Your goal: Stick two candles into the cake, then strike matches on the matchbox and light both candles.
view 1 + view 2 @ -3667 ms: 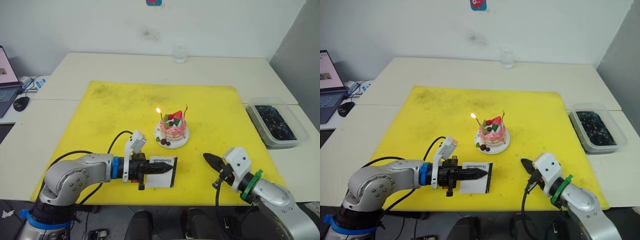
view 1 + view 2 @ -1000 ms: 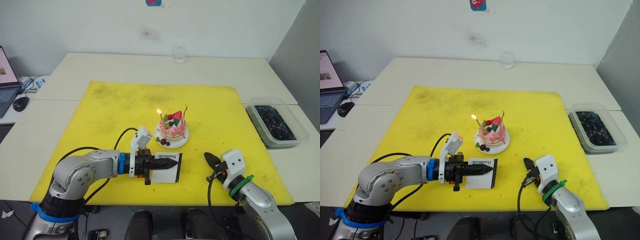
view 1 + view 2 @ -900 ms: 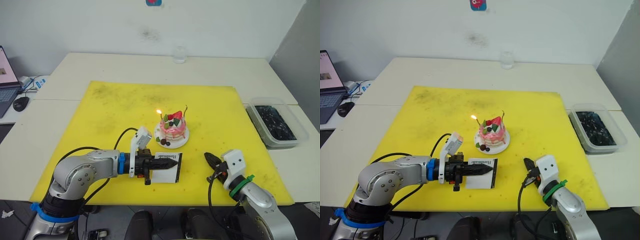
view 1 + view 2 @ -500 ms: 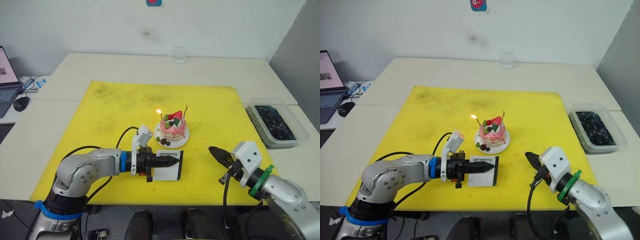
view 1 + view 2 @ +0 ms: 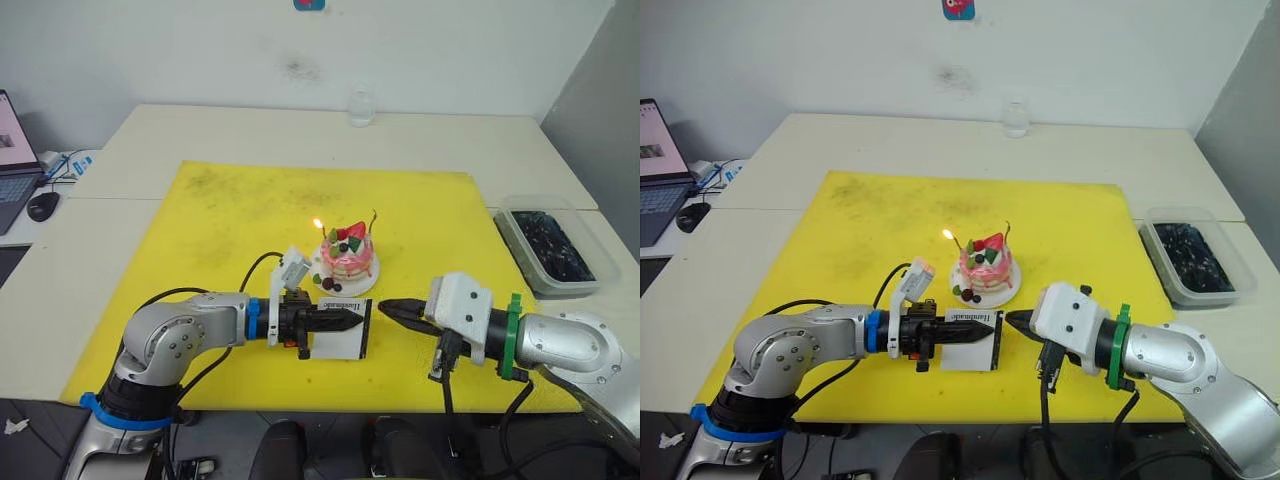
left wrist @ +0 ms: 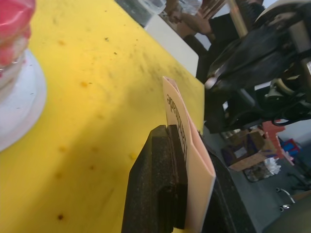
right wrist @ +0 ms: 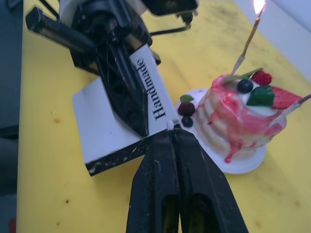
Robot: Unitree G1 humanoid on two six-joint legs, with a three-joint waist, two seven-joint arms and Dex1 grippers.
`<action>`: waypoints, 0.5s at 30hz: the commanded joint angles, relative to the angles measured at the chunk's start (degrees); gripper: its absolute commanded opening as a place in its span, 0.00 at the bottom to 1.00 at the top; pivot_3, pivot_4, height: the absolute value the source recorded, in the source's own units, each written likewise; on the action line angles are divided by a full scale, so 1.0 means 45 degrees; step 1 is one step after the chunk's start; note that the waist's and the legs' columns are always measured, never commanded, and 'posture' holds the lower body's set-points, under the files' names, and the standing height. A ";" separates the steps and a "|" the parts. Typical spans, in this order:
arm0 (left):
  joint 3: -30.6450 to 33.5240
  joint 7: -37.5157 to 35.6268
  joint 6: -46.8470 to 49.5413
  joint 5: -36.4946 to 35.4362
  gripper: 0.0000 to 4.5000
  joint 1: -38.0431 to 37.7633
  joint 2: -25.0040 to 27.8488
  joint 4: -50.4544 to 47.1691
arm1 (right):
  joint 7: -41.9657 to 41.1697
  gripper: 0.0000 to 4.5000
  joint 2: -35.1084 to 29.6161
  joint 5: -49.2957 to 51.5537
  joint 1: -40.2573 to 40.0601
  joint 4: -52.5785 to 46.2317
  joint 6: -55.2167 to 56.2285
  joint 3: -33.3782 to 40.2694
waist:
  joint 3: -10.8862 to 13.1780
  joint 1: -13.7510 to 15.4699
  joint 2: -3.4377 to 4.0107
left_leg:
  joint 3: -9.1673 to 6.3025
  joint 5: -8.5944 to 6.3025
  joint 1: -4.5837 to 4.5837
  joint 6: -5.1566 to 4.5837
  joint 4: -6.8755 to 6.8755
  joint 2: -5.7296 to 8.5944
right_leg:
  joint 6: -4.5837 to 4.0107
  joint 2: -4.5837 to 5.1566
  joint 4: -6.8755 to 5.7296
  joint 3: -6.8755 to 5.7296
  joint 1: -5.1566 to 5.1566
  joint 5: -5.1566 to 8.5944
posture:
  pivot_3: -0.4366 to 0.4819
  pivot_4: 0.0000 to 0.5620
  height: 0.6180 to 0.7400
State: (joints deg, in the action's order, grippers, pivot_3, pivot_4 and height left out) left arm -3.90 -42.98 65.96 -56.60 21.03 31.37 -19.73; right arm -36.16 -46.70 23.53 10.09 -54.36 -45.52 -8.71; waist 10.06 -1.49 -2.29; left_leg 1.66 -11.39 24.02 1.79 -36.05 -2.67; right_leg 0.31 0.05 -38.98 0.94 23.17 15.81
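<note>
Left tool [image 5: 345, 320] clamps the matchbox [image 5: 338, 330] upright, near the cake [image 5: 346, 257]. Right tool [image 7: 173, 133], shut on a match [image 7: 169, 125], meets the box's right edge. Risk: a hard stroke could snap the match or twist the box loose.

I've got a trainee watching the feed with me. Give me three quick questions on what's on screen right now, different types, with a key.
1. True or false: both candles in the cake are burning.
2. Multiple choice: the left gripper is
A. open above the plate
B. shut on the matchbox
C. shut on a candle
3. Fill in: the right gripper holds a match whose pale head sits at the matchbox's ____ edge.

Key
1. False: the candle on the robot's left carries a flame, the other has none.
2. B
3. Black strip
</note>
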 commanded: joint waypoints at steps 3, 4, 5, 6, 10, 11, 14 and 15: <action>0.0335 -0.0048 0.0224 -0.0395 0.00 0.0190 0.0065 -0.0159 | -0.0018 0.01 -0.0141 -0.0510 -0.0016 -0.0008 0.0381 -0.0342 | 0.0000 0.0001 0.0000 | -0.0006 0.0000 -0.0003 0.0000 0.0000 -0.0003 | 0.0000 0.0000 -0.0004 -0.0005 0.0000 0.0000 | 0.48 0.27 1.00; 0.0345 -0.0045 0.0246 -0.0415 0.00 0.0201 0.0066 -0.0147 | -0.0025 0.01 -0.0142 -0.0561 -0.0021 0.0027 0.0401 -0.0380 | 0.0000 0.0003 0.0000 | -0.0009 0.0000 -0.0003 0.0000 0.0000 -0.0003 | 0.0000 0.0000 -0.0004 -0.0007 0.0000 0.0000 | 0.48 0.27 1.00; 0.0350 -0.0043 0.0259 -0.0427 0.00 0.0209 0.0069 -0.0141 | -0.0039 0.01 -0.0130 -0.0606 -0.0027 0.0044 0.0414 -0.0400 | 0.0000 0.0002 0.0000 | -0.0008 0.0000 -0.0003 0.0000 0.0000 -0.0003 | 0.0000 0.0000 -0.0004 -0.0006 0.0000 0.0000 | 0.48 0.27 1.00; 0.0343 -0.0051 0.0261 -0.0421 0.00 0.0242 0.0071 -0.0104 | -0.0048 0.01 -0.0109 -0.0654 -0.0038 0.0071 0.0434 -0.0433 | 0.0000 0.0003 0.0000 | -0.0007 0.0000 -0.0003 0.0000 0.0000 -0.0004 | 0.0000 0.0000 -0.0004 -0.0006 0.0000 0.0000 | 0.48 0.27 1.00; 0.0292 -0.0089 0.0230 -0.0377 0.00 0.0379 0.0046 0.0040 | -0.0062 0.01 -0.0077 -0.0778 -0.0064 0.0133 0.0488 -0.0587 | 0.0000 0.0004 0.0000 | -0.0008 0.0000 -0.0002 0.0000 0.0001 -0.0004 | 0.0000 -0.0001 -0.0004 -0.0006 0.0000 0.0000 | 0.48 0.27 1.00; 0.0276 -0.0087 0.0222 -0.0370 0.00 0.0397 0.0035 0.0051 | -0.0061 0.01 -0.0086 -0.0816 -0.0097 0.0137 0.0509 -0.0608 | 0.0000 0.0004 0.0000 | -0.0007 0.0000 -0.0002 0.0000 0.0000 -0.0003 | 0.0000 -0.0001 -0.0004 -0.0005 0.0000 0.0000 | 0.48 0.27 1.00; 0.0249 -0.0108 0.0174 -0.0320 0.00 0.0435 0.0045 0.0100 | -0.0063 0.01 -0.0105 -0.0897 -0.0181 0.0133 0.0505 -0.0647 | 0.0000 0.0003 0.0000 | -0.0005 0.0000 -0.0002 0.0000 0.0000 -0.0004 | 0.0000 -0.0001 -0.0003 -0.0003 0.0000 0.0000 | 0.48 0.27 1.00; 0.0243 -0.0108 0.0167 -0.0309 0.00 0.0439 0.0050 0.0104 | -0.0067 0.01 -0.0111 -0.0908 -0.0216 0.0122 0.0506 -0.0641 | 0.0000 0.0003 0.0000 | -0.0006 0.0000 -0.0002 0.0000 0.0000 -0.0003 | 0.0000 -0.0001 -0.0004 -0.0004 0.0000 0.0000 | 0.48 0.27 1.00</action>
State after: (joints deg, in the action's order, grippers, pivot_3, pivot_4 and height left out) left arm -3.87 -43.05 67.11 -57.59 22.20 31.50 -18.44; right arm -36.20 -46.91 19.66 9.43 -53.23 -44.26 -12.25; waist 10.06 -1.48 -2.29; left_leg 1.63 -11.39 24.01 1.79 -36.05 -2.68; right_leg 0.31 0.05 -39.00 0.92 23.17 15.81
